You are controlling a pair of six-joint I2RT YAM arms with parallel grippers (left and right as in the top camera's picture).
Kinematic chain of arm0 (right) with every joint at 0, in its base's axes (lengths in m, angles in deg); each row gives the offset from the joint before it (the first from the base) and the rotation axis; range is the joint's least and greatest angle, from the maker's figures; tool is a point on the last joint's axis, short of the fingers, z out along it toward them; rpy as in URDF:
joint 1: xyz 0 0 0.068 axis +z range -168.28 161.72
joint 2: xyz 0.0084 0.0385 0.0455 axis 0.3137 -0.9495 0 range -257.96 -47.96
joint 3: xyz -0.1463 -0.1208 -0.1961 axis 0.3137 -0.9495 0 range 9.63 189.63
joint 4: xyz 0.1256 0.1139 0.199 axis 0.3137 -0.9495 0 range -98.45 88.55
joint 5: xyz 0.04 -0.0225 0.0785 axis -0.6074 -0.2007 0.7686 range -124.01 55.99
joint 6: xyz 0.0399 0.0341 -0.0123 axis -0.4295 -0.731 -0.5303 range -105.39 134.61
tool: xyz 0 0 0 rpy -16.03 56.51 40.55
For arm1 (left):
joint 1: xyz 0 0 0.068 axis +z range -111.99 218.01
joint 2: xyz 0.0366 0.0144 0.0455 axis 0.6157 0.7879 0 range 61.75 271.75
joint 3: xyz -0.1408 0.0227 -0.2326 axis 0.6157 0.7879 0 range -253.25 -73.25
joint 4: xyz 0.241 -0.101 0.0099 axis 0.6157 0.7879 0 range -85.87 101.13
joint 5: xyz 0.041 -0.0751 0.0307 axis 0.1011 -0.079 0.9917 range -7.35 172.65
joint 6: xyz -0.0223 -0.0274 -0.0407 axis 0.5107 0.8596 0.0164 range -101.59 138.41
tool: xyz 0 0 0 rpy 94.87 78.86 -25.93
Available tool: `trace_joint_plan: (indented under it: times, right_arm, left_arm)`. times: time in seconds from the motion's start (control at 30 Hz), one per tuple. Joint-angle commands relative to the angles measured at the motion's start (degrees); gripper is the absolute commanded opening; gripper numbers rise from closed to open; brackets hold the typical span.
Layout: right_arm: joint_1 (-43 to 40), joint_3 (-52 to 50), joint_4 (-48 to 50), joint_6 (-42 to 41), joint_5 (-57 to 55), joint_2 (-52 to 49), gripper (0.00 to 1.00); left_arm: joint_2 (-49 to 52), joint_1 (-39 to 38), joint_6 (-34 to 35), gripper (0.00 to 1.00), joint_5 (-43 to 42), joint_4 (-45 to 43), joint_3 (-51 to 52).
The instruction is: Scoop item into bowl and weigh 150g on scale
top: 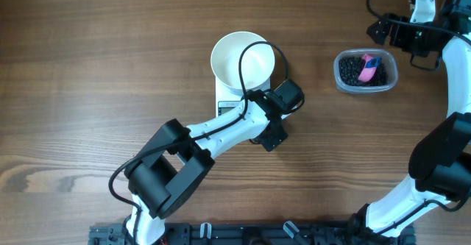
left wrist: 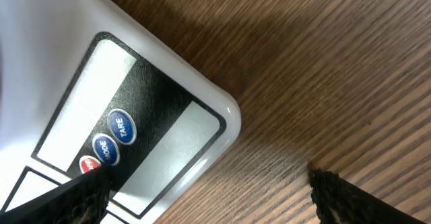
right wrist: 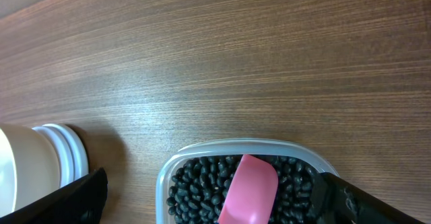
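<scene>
The left gripper [left wrist: 209, 192], jaws spread, hangs low at the near right corner of the scale [left wrist: 172, 69], a white slab with a textured black panel [left wrist: 158, 99]. Its arm [top: 221, 131] reaches diagonally from near left. The round white bowl [top: 243, 57] sits on the scale. Far right, the right gripper [right wrist: 209, 198], also spread, hovers just behind a clear tub [right wrist: 161, 177] of glossy black beans [right wrist: 195, 187] holding a pink scoop [right wrist: 252, 183].

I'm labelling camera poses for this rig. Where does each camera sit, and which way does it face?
Overhead: above the table, facing straight down; both arms, bowl and tub show.
Left wrist: on the left arm, facing the scale and its buttons; left hand fingertips at bottom corners.
Right wrist: on the right arm, facing the beans and pink scoop; right hand fingertips at bottom corners.
Shared: overhead and right wrist both show the tub.
</scene>
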Motion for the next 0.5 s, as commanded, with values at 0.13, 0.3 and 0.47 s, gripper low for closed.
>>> trace_joint_plan:
  times: [0.13, 0.3, 0.47]
  right_arm:
    - [0.3, 0.9, 0.3, 0.0, -0.3, -1.1, 1.00]
    - [0.3, 0.9, 0.3, 0.0, -0.3, -1.1, 1.00]
    - [0.3, 0.9, 0.3, 0.0, -0.3, -1.1, 1.00]
  left_arm:
    - [2.8, 1.1, -0.9, 1.00, -2.6, 0.1, 1.5]
    - [3.3, 1.1, -0.9, 1.00, -2.6, -0.1, 1.5]
    - [3.9, 1.1, -0.9, 1.00, -2.6, -0.1, 1.5]
